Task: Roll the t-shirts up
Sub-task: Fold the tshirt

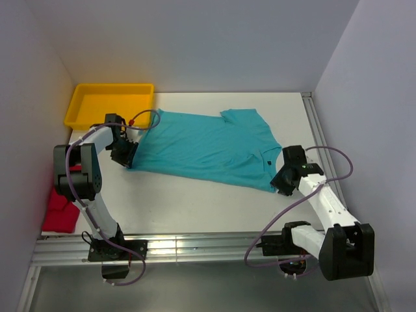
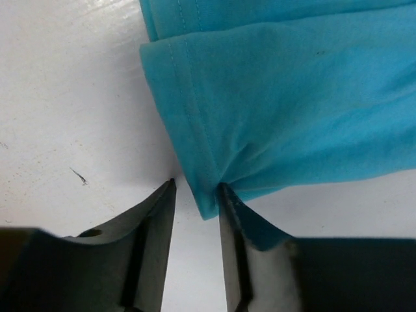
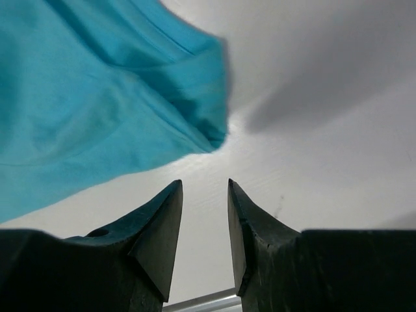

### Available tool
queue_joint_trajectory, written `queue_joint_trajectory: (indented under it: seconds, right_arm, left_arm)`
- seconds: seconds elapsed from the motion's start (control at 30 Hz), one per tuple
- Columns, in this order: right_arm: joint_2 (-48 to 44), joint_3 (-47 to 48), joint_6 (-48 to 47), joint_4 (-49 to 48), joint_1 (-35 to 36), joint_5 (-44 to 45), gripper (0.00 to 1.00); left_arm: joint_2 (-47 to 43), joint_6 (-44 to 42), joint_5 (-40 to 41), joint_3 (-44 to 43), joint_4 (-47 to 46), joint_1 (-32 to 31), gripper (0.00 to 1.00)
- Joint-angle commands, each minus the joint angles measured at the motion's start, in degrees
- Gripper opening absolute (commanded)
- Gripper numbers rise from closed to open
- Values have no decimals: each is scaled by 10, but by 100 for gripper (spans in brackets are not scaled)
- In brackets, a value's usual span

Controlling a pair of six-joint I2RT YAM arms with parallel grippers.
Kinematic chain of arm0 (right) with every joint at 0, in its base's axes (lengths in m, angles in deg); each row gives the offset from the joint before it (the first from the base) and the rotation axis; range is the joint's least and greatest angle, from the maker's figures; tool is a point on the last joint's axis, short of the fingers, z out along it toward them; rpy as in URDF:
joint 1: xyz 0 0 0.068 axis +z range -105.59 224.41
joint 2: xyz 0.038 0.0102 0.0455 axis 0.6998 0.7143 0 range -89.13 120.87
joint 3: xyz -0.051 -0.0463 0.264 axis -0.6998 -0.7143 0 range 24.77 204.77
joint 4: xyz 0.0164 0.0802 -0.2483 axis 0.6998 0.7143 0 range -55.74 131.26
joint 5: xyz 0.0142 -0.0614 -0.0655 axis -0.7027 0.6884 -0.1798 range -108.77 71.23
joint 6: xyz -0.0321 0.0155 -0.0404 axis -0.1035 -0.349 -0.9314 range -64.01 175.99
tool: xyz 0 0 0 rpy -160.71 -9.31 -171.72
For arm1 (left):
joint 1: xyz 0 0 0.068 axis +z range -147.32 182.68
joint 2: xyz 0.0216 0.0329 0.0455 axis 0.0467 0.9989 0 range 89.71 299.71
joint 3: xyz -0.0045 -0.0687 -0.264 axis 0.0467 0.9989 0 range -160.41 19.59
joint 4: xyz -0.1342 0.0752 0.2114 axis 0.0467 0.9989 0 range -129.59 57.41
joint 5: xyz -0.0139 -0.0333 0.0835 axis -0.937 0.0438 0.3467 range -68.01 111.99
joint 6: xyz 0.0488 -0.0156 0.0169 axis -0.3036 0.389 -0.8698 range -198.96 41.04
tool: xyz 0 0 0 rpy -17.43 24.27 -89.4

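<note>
Teal t-shirt (image 1: 208,146) lies flat mid-bench (image 1: 195,201). Red t-shirt (image 1: 60,211) sits at 8 o'clock by bench edge, part hidden behind left arm.
Left claw (image 2: 196,183): narrow gap, only hem-corner tip between fingers, not pinched.
Right claw (image 3: 205,182): narrow gap, empty; cloth corner ahead at 11 o'clock, apart.
Risks: left closes on thin tip, so cloth slips or single layer lifts; right closes on air; uneven pull skews roll.

Your arms (image 1: 328,207) show white links, black joints, lilac cables (image 1: 331,149); right gripper (image 3: 204,184) fingers (image 3: 159,234) are dark wedges.
</note>
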Motion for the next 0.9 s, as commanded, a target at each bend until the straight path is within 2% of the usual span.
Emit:
queue_joint_trajectory:
  seconds: [0.0,0.1,0.33,0.47,0.6,0.77,0.87]
  right_arm:
    - [25,96,-43,-39,-2,1,42]
    - [96,151,-70,-47,6,20,42]
    - [241,278,-114,-76,11,23,39]
    - [296,291,-124,-112,14,-8,37]
    - [336,300,-116,-132,25,-12,37]
    - [359,309,-112,-147,29,-1,36]
    - [373,313,-111,-155,30,0,36]
  left_arm:
    - [-11,-7,-16,-12,50,3,44]
    - [-16,3,-39,-63,63,12,48]
    - [-20,22,-79,-192,110,17,50]
    - [-21,38,-106,-256,102,-3,50]
    - [-9,80,-134,-292,60,-93,50]
    - [39,142,-150,-328,-80,-224,50]
    - [91,175,-166,-357,-144,-266,51]
